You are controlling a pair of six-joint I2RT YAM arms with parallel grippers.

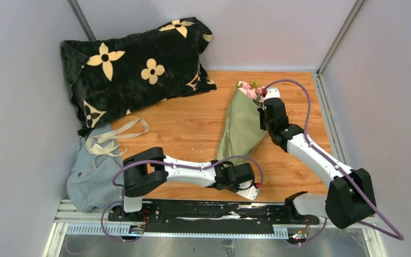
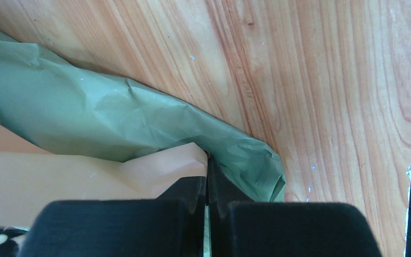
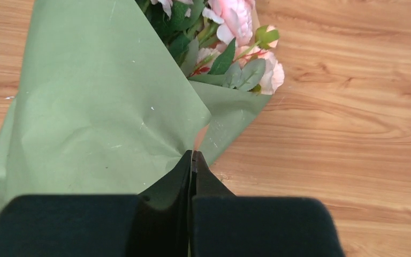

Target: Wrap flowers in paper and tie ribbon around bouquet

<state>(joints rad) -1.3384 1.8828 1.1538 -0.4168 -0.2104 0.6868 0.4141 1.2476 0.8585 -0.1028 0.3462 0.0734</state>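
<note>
Okay so, bouquet [image 1: 242, 126] spot: laid flat on the wooden table [image 1: 192, 123], narrow end toward the arm bases, blooms at the far end.
flowers [image 3: 235, 16]: pink heads and leaves are seen poking out of the wide mouth of the cone.
paper [image 3: 101, 107]: olive-green on the outside, with a tan sheet [image 2: 59, 176] tucked under it at the narrow end.
left claw [image 2: 207, 166]: jaws pressed together at the cone's tip, with the tan corner and green edge apparently nipped between them.
right claw [image 3: 192, 158]: jaws together too, seemingly pinched on the green flap's edge just below the blooms.
handling guess: thin, light and floppy. Creases are already showing, so tears can be expected if it's yanked. Petals probably get crushed easily.
where it's best held: by the paper edges or around the stem end, never by the flower heads.
ribbon [image 1: 115, 129]: none in view, nothing tied yet.
</note>
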